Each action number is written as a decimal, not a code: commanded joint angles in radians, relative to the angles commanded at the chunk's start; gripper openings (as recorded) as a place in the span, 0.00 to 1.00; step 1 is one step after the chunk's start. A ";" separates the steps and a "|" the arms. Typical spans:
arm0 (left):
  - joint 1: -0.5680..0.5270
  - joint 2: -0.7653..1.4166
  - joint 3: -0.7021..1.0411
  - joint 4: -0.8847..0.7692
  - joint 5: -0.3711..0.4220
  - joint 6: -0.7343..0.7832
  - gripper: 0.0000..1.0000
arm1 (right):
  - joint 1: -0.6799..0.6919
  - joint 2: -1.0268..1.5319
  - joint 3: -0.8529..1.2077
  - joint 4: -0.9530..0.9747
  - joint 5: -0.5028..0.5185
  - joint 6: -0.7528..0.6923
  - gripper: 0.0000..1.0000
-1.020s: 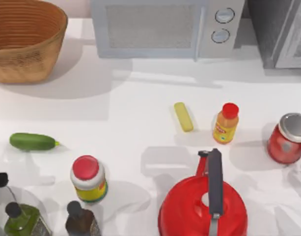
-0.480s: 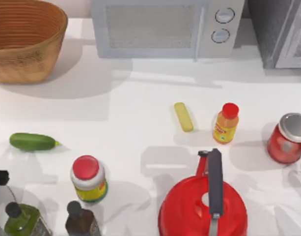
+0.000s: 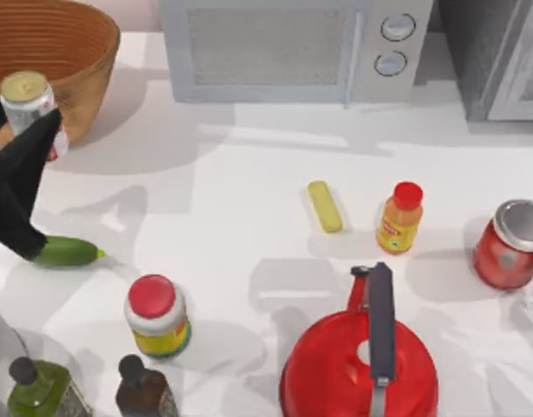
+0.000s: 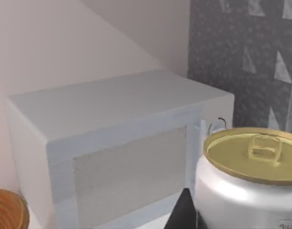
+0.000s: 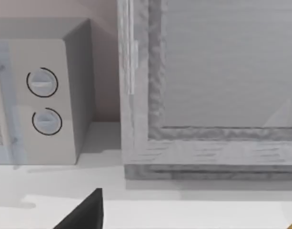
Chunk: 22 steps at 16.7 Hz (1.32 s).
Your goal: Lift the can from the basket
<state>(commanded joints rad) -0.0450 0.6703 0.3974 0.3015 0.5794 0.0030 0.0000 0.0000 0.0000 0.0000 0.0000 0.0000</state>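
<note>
Nearest you, the red kettle (image 3: pixel 359 369) sits at the bench's (image 3: pixel 249 217) front edge, and left of it stand a red-capped jar (image 3: pixel 156 316) and two dark bottles. Beyond the kettle you see the yellow bar (image 3: pixel 325 207), the orange bottle (image 3: pixel 400 217) and the larger red can (image 3: pixel 509 244). Far to the kettle's left, past the cucumber (image 3: pixel 66 252), your left hand (image 3: pixel 36 139) is clamped on the can (image 3: pixel 28 97), holding it raised over the basket's (image 3: pixel 75 52) near rim. Your left wrist view shows the can's (image 4: pixel 253 181) gold top close up, with the microwave (image 4: pixel 117 143) behind. Your right hand is empty.
</note>
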 joint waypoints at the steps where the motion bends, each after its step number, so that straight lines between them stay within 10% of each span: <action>1: -0.012 0.120 0.058 0.055 0.090 -0.002 0.00 | 0.000 0.000 0.000 0.000 0.000 0.000 1.00; 6: -0.072 0.697 0.348 0.363 0.473 -0.010 0.00 | 0.000 0.000 0.000 0.000 0.000 0.000 1.00; 11: -0.134 1.200 0.588 0.686 0.679 0.006 0.00 | 0.000 0.000 0.000 0.000 0.000 0.000 1.00; 22: -0.225 1.859 0.745 1.048 0.770 0.036 0.00 | 0.000 0.000 0.000 0.000 0.000 0.000 1.00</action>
<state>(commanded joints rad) -0.2700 2.5288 1.1424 1.3491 1.3496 0.0391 0.0000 0.0000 0.0000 0.0000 0.0000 0.0000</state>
